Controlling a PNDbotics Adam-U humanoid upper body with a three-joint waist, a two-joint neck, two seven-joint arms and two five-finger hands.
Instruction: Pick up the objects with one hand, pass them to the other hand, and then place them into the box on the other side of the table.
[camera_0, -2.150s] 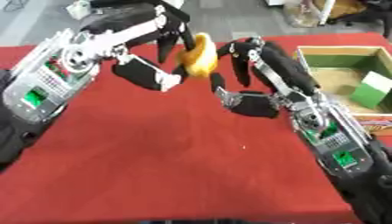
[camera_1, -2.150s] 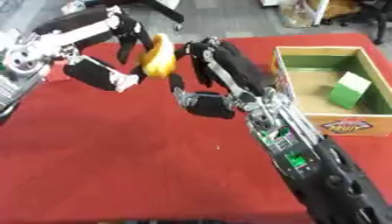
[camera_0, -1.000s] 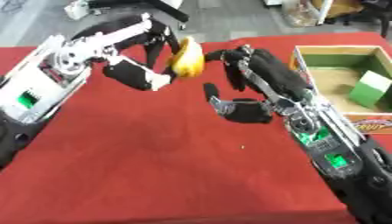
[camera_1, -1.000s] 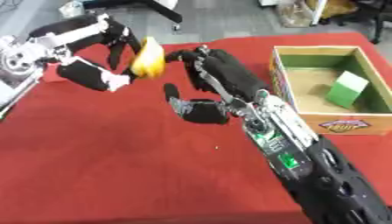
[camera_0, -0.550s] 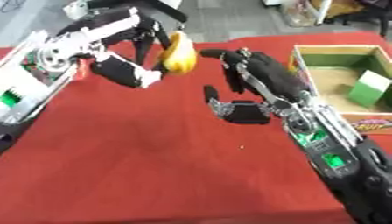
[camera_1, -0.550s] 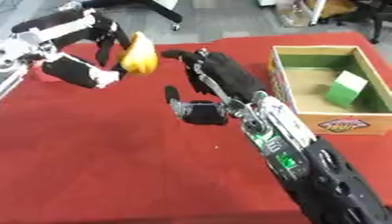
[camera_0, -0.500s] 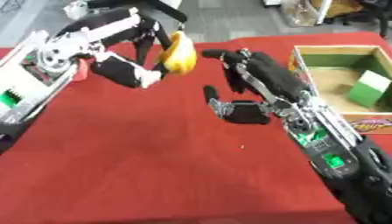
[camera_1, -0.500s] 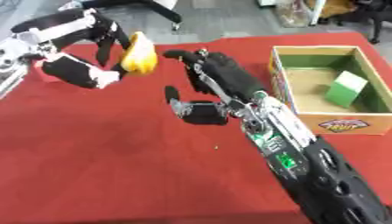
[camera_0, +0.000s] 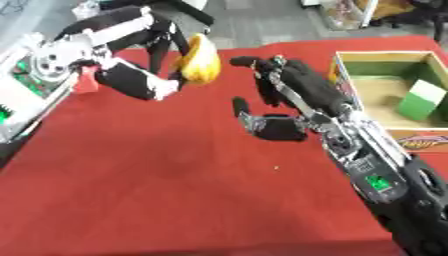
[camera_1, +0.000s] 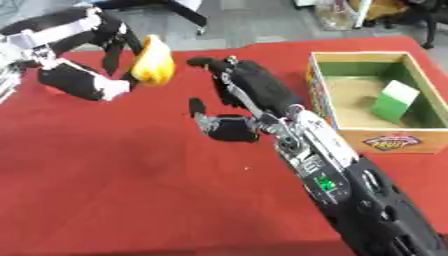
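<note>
Red cloth-covered table (camera_0: 157, 190) is taking up most of the frame; the surface looks soft and matte. Cardboard box (camera_0: 350, 64) is sitting at the right edge, open top, green lining inside, a green block (camera_0: 423, 99) standing in it.

Left hand (camera_0: 131, 75) is holding the yellow object (camera_0: 199, 61) up over the table, a little left of centre, fingers curled round it. Object looks like a roundish fruit, smooth; exact type unclear.

Right hand (camera_1: 241, 105) is hovering just beside it, not touching, fingers spread and empty, thumb sticking out low.

Risks, as I'm judging them: the handoff isn't made yet. The curved, smooth skin could be slipping if the left hand lets go before the right closes. Fingers of both hands are crowding the same short object, so a clash could knock it loose onto the cloth.
</note>
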